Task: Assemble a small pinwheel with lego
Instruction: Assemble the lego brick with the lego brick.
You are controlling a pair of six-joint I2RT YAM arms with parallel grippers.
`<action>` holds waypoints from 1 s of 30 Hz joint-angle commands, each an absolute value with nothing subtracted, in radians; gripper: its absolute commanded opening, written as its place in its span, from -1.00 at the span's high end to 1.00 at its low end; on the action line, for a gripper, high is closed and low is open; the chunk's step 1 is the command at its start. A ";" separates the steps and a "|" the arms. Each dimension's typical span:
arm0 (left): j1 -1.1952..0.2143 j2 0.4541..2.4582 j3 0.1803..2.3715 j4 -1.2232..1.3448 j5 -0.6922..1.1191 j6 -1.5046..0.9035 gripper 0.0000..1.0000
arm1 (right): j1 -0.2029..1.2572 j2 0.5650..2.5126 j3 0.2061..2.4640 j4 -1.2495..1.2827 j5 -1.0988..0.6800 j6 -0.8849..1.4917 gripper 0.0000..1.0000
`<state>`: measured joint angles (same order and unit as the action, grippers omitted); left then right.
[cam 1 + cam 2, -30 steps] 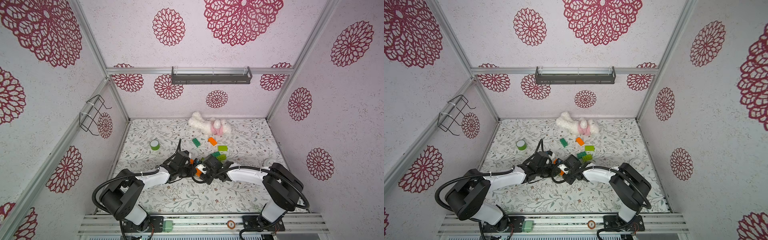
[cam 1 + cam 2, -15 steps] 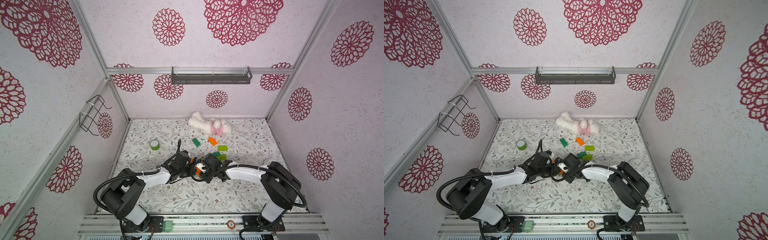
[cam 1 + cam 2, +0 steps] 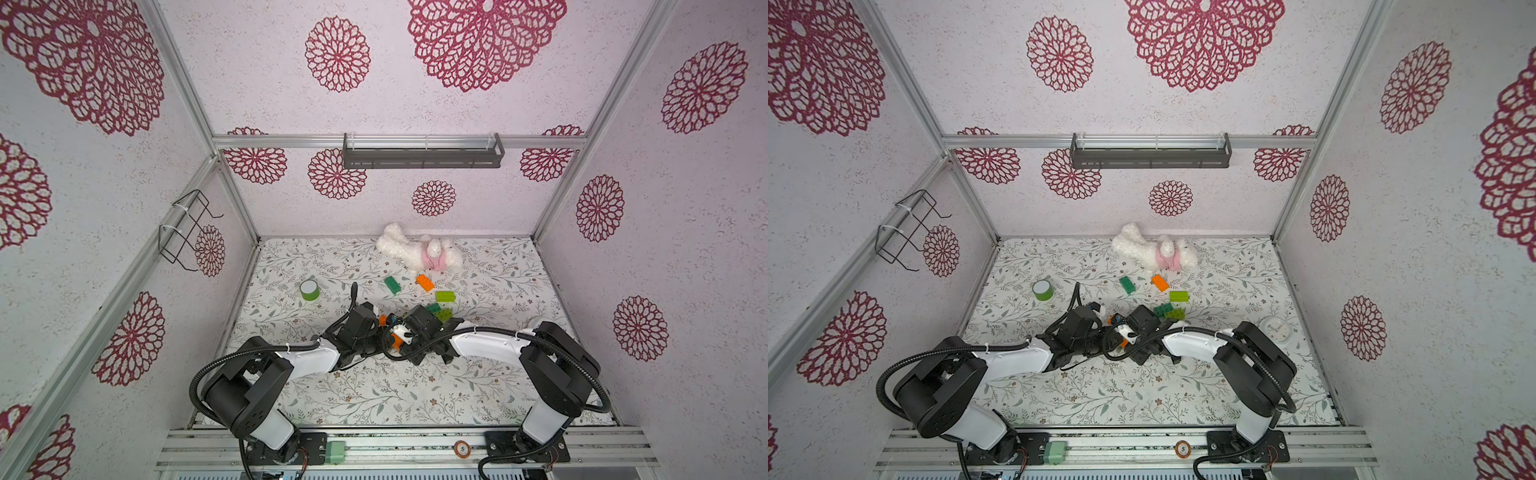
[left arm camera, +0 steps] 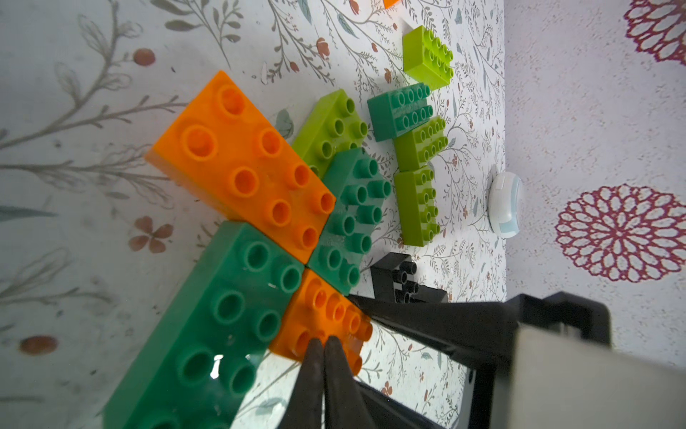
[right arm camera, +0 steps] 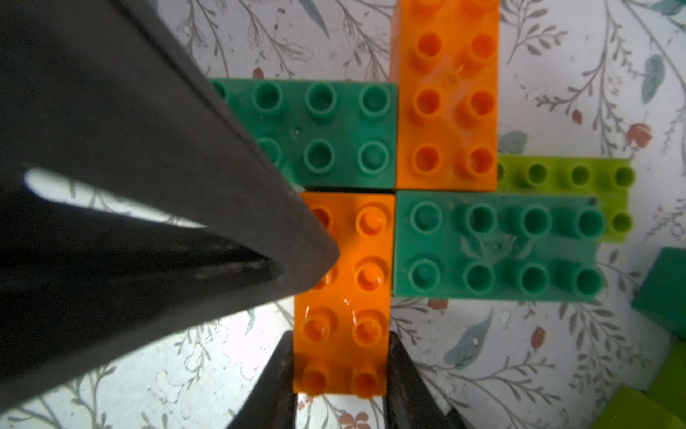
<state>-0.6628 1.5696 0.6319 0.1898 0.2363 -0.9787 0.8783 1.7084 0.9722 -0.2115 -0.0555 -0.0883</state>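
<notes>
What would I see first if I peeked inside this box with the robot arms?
Probably the colourful pinwheel of orange and dark green bricks near the middle of the table. The right gripper pinches the end of one orange brick, while the shut left gripper points at that brick. Then the big red flowers on the walls and the white plush toy lying at the back.

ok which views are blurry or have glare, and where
Right wrist view: the left gripper is a dark out-of-focus wedge near the lens, and glossy highlights sit on the orange brick. Left wrist view: the nearest dark green brick is soft, with a white glint. Both top views: sharp, but wide-angle, so the walls splay outward.
</notes>
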 commanded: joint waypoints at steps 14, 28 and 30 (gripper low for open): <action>-0.634 1.568 0.608 0.120 0.204 -1.009 0.83 | 0.836 1.612 0.956 -0.194 -0.169 -0.061 0.05; -0.598 1.595 0.586 0.160 0.226 -1.087 0.84 | 0.783 1.462 0.868 -0.148 -0.210 -0.004 0.05; -0.590 1.594 0.576 0.171 0.229 -1.104 0.84 | 0.778 1.450 0.860 -0.144 -0.212 -0.001 0.05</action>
<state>-0.6086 1.5681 0.6064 0.1967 0.2481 -1.0588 0.7883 1.4925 0.8677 -0.1741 -0.1894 -0.0257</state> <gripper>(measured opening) 0.082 0.474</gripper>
